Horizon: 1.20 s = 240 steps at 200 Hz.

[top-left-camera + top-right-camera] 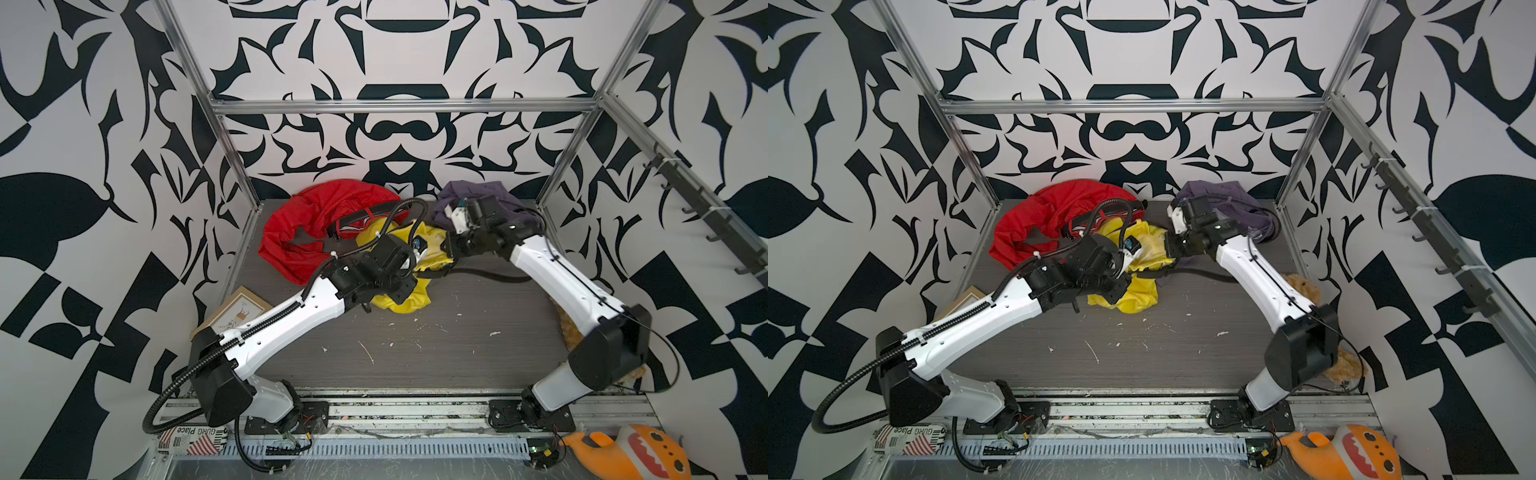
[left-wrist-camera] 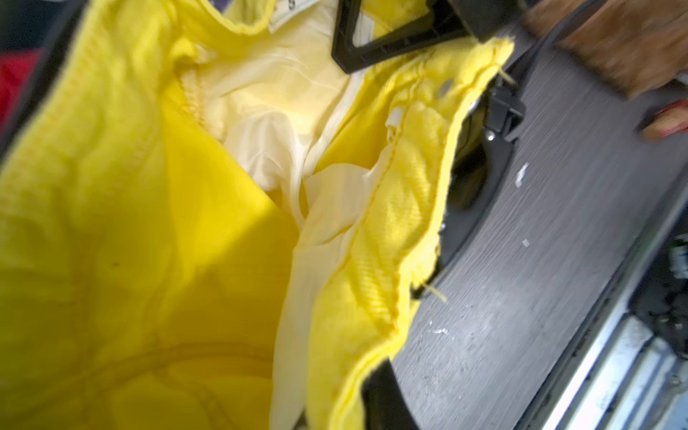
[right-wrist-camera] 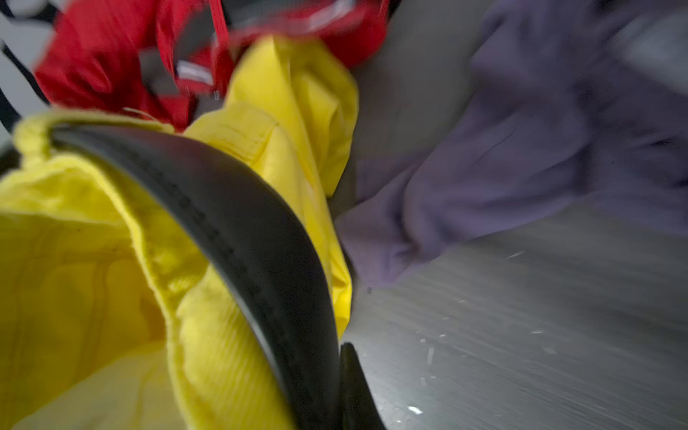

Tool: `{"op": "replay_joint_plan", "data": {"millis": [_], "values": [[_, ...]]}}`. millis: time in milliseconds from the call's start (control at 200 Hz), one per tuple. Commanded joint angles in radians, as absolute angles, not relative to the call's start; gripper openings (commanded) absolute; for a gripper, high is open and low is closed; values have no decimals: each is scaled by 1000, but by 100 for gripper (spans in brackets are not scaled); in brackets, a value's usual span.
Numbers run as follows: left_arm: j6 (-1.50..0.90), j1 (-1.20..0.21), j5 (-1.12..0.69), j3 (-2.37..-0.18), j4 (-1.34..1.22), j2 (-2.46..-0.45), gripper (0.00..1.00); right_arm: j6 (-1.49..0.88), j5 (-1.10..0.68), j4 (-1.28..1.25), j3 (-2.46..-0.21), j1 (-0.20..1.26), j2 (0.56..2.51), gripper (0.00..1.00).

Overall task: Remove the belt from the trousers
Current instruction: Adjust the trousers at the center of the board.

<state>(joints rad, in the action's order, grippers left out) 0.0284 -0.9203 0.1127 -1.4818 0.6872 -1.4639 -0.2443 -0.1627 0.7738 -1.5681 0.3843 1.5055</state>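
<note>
Two robot arms meet over a heap of clothes at the far end of a grey table; in both top views you can read the scene from left to right. Farthest left, a framed picture leans against the wall beside the left arm. Next is a crumpled red garment, touching the yellow trousers in the middle. The left gripper holds those trousers up, its jaws pressed together on the edge of the yellow waistband (its wrist camera is filled with yellow cloth and pale lining). Just to the right, the black belt hugs the outside of the waistband, and its loose end curves across the bare table toward the right arm. The right gripper meets the trousers from the right, its jaws closed on the belt. In its wrist view the strap runs straight into the grip, flush against the one finger you can see. The other finger is hidden behind strap and cloth. Behind that gripper lies a rumpled purple garment. Farther right, a brown plush toy is half hidden under the right arm. An orange plush toy lies off the table at the near right corner.
</note>
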Motion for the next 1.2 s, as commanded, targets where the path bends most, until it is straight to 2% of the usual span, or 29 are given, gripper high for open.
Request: {"op": "replay_joint_plan", "data": {"millis": [0,90,185,360,385,455,495,550,565,635,815,985,1045,1195], "values": [[100,-916,-64,-1632,943,-1524,0,-223,37,1077,-1584,362,1397,0],[73,-916,-176,-1595,933,-1540,0,-270,28,1070,-1446,361,1329,0],[21,-915,-237,-1441,839,-1530,0,-310,-13,1000,-1286,359,1312,0],[-70,-892,-390,-1201,652,-1578,0,-286,-34,883,-1178,348,1438,0],[-76,-886,-416,-1198,650,-1599,0,-267,-21,884,-1190,348,1457,5],[-81,-859,-490,-1215,665,-1659,0,-225,36,883,-1216,349,1464,36],[-78,-839,-529,-1229,681,-1687,0,-204,62,875,-1224,348,1435,49],[-71,-806,-565,-1249,704,-1716,0,-165,78,848,-1216,350,1374,61],[-67,-798,-571,-1252,710,-1721,0,-160,94,828,-1208,348,1344,66],[-41,-760,-580,-1268,742,-1736,0,-109,102,798,-1186,349,1251,75],[49,-722,-550,-1333,868,-1753,0,9,40,719,-1095,407,1068,78],[85,-718,-559,-1352,930,-1727,0,240,81,538,-896,712,896,75],[95,-713,-561,-1355,948,-1708,0,342,46,468,-827,785,844,73],[116,-692,-588,-1372,977,-1692,0,534,-32,360,-714,818,809,72]]}}
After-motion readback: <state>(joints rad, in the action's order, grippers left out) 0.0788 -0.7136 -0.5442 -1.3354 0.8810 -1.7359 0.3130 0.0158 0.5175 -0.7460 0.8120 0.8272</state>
